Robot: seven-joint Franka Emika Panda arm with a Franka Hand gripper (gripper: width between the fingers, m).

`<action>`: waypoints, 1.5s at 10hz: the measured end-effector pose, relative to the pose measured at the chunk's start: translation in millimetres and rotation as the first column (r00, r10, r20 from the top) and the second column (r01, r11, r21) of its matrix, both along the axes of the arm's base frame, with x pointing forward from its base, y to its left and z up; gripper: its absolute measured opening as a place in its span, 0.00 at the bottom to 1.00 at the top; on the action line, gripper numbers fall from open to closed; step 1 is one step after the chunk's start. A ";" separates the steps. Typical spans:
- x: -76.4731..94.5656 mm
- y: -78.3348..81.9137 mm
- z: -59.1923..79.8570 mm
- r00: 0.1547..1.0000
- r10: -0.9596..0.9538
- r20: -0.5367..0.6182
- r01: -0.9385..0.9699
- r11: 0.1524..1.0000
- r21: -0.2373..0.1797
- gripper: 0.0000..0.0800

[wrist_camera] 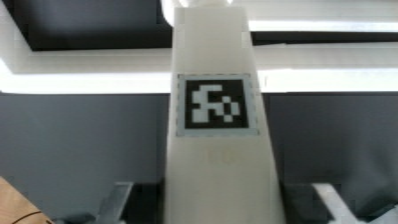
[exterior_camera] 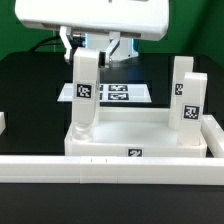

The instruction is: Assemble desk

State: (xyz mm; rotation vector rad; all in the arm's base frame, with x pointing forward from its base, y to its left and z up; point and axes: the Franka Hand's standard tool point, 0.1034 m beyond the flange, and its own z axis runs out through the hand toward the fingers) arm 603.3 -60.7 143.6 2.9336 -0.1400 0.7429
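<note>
Desk leg (exterior_camera: 85, 88) stands upright, clamped near its top by the pincer (exterior_camera: 94, 47).

This is a robotics lab set up for a test, not a home or a shop. A black table (exterior_camera: 30, 90) carries only plain white plastic parts, and each wears a printed black-and-white tag: the upright legs (exterior_camera: 85, 90), the tray-like desk top (exterior_camera: 140, 135) and the flat marker board (exterior_camera: 118, 93) lying behind them. A long low white rail (exterior_camera: 60, 167) fences the near edge, and a white robot arm (exterior_camera: 95, 18) hangs over the scene against a bare green wall.
</note>
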 end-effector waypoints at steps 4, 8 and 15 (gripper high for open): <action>-2.7 -1.5 -8.3 1.000 -0.001 -0.014 0.001 1.000 -0.005 0.36; -4.9 -0.9 -15.3 1.000 0.001 -0.025 -0.001 1.000 -0.008 0.36; -7.5 -3.7 -24.1 1.000 0.006 0.024 -0.005 0.999 -0.051 0.36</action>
